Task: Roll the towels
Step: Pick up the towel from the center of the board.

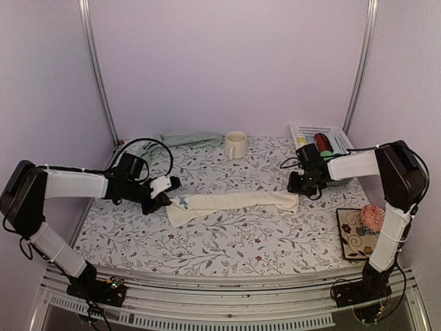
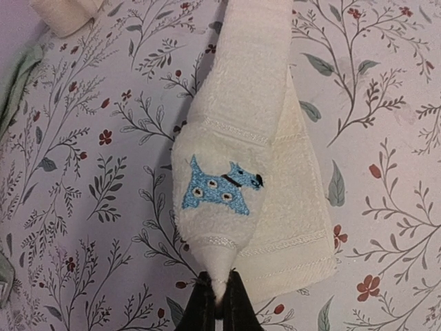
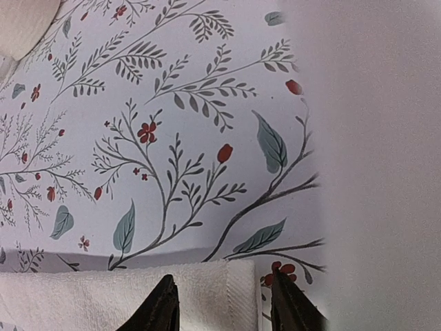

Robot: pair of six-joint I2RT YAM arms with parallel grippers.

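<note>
Left gripper [image 2: 217,308]: jaws pressed together on a pinched corner of the cream terry towel [image 2: 241,103]. The cloth fans out from the black fingertips across the table, and its blue embroidered dog mark [image 2: 220,187] faces up just beyond the grip.

Right gripper [image 3: 222,307]: jaws stand apart, about halfway. The towel's opposite hemmed end lies between the two black fingers. The left finger sits over the cloth, while a strip of table shows between the hem and the right finger. No clamp on the cloth is visible.

Cream towel, top view: folded into a long narrow band, lying flat and stretched between the two grippers across the middle of the floral-printed table cover [image 1: 227,241].

Pale sage green towel [image 1: 189,140]: lies crumpled at the back edge of the table, well apart from both grippers, with a cream ceramic mug [image 1: 236,145] upright just beside its right end.

White plastic basket [image 1: 337,131]: stands at the back right, behind the right gripper, holding small items.

Patterned square tile [image 1: 353,234]: rests at the right edge, near the right arm's base
</note>
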